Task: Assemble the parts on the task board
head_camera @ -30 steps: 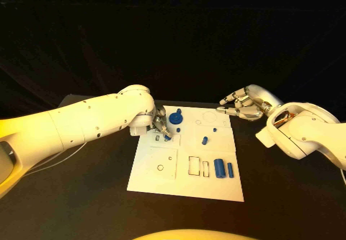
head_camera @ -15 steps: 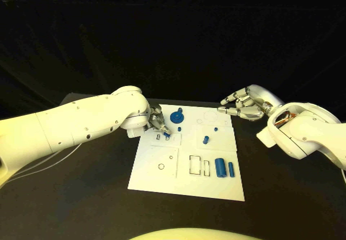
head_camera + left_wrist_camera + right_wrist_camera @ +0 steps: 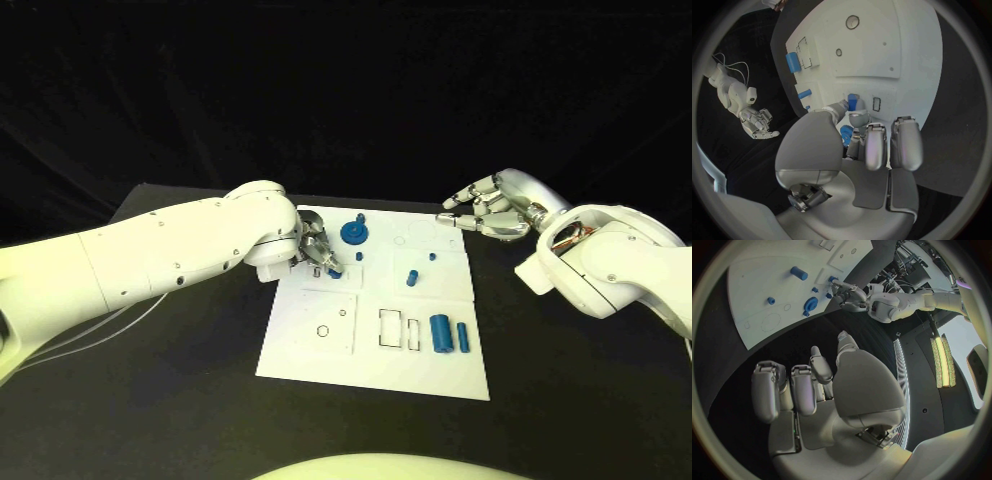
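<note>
A: Task board, white flat plate, mid table, black tabletop round it. Small blue parts on it: round blue disc w/ stub at abt 12 o'clock of board, short blue peg near centre, fat blue cylinder + thin blue bar side by side at abt 4 o'clock.

B: Left hand?

A: Over board's 10 o'clock area, fingers bunched down. Wrist view: small blue piece right at fingertips, next to a small rectangular slot. Looks pinched, but can't tell for sure if it's gripped or just touched.

B: Right hand?

A: Off board, just past its 1 o'clock corner, above the table. Fingers curled in loosely, nothing in them in wrist view. Idle.

B: Step in hand?

A: Judging: left is seating a small piece into a slot at upper-left of board. Not seated yet, far as I can see; contact is half hidden by fingers.

B: Progress?

A: Early-mid, my guess. Rect. outlines at 5 o'clock lie empty, cylinder + bar loose beside them.

B: Next move needs?

A: Align piece w/ slot, press straight down, then let go w/o dragging it out. Tilt = jam risk.
</note>
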